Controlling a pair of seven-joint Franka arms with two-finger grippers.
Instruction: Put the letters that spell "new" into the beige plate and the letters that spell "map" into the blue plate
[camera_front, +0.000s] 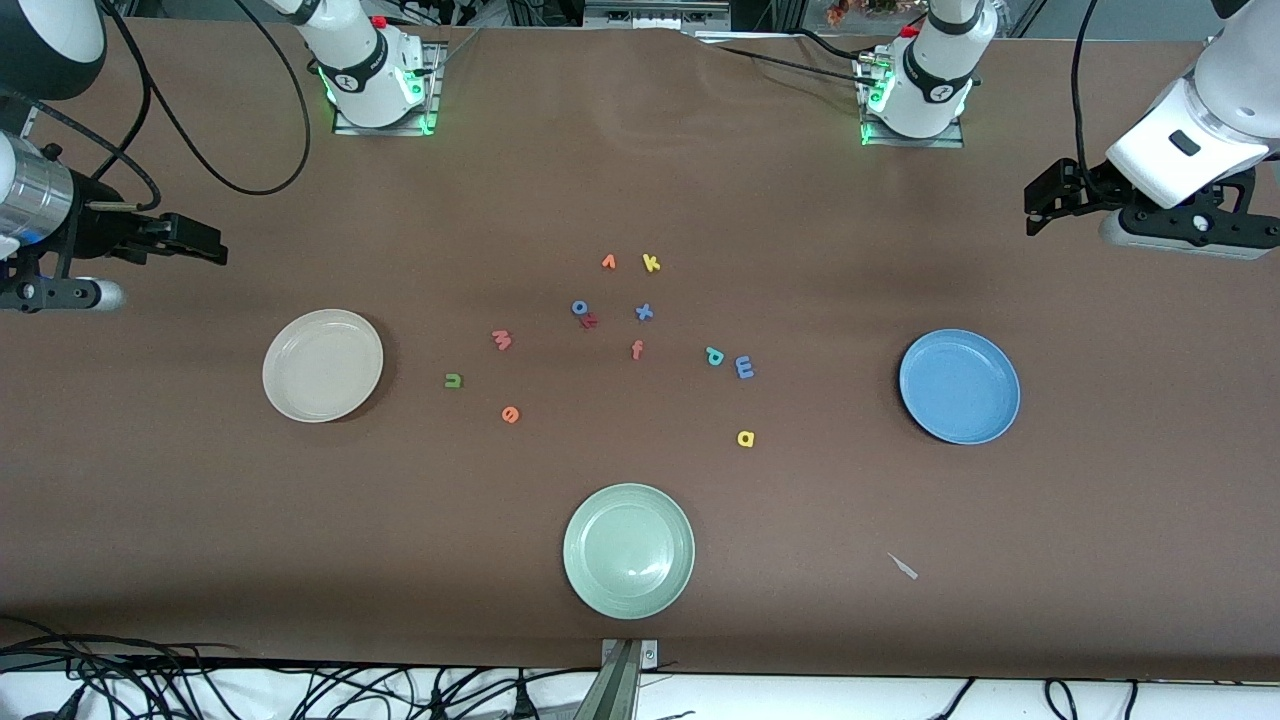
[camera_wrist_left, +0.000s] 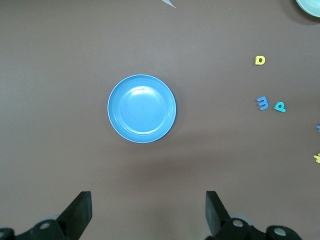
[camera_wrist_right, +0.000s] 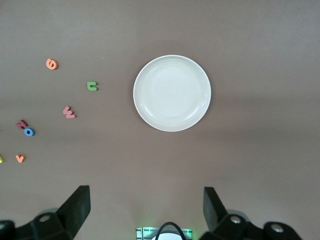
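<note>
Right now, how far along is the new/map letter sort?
Nothing is done: the beige plate and blue plate hold no letters. Nothing is in hand: the left end effector hangs open over the blue plate's end of the table, the right end effector open over the beige plate's end. Left: green n, orange e, pink w; blue m, yellow a, teal p, all on the table.
</note>
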